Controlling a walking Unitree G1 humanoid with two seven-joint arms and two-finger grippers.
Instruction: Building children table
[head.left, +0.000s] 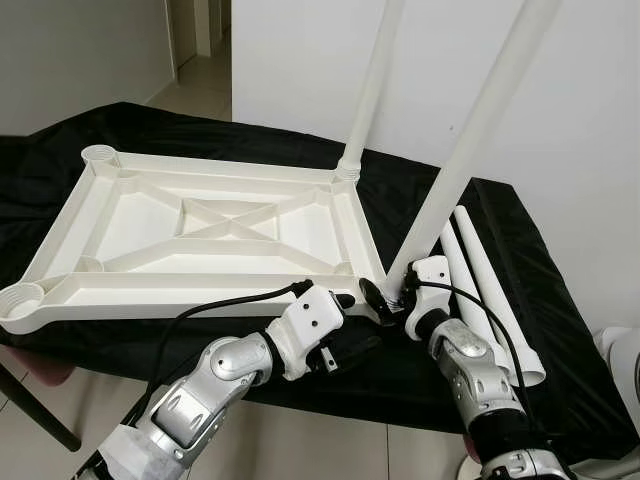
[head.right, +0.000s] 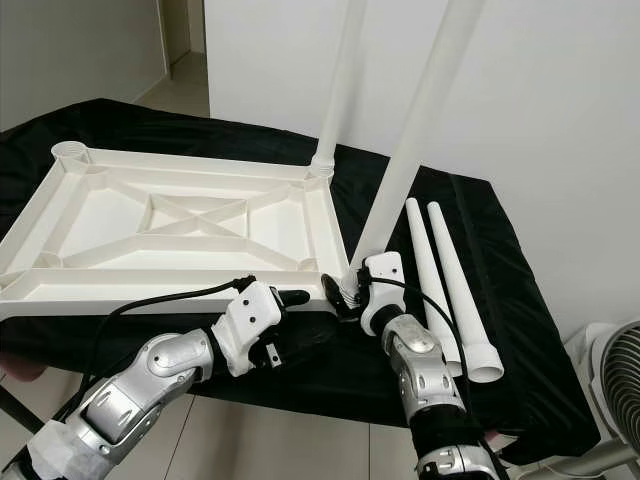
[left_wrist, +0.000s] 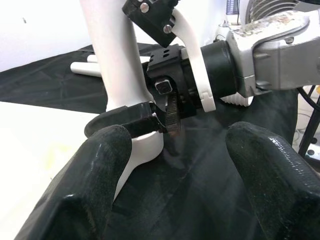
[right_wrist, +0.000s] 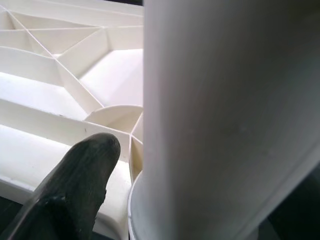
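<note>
Gripping corner leg (head.left: 470, 150), right pincer (head.left: 392, 296)

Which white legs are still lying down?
The two loose legs on the black cloth, right of the tabletop. The other two stand upright in corner sockets.

So the tabletop (head.left: 200, 235) lies upside down on the bench (head.left: 520, 330), taking up its left and middle. One leg (head.left: 370, 95) stands in the far right corner socket, another leg (head.left: 470, 150) in the near right one. Two loose legs (head.left: 480, 290) lie side by side just right of that. Both claws sit at the near right corner, left claw (head.left: 362, 318) beside right claw (head.left: 395, 298).
</note>
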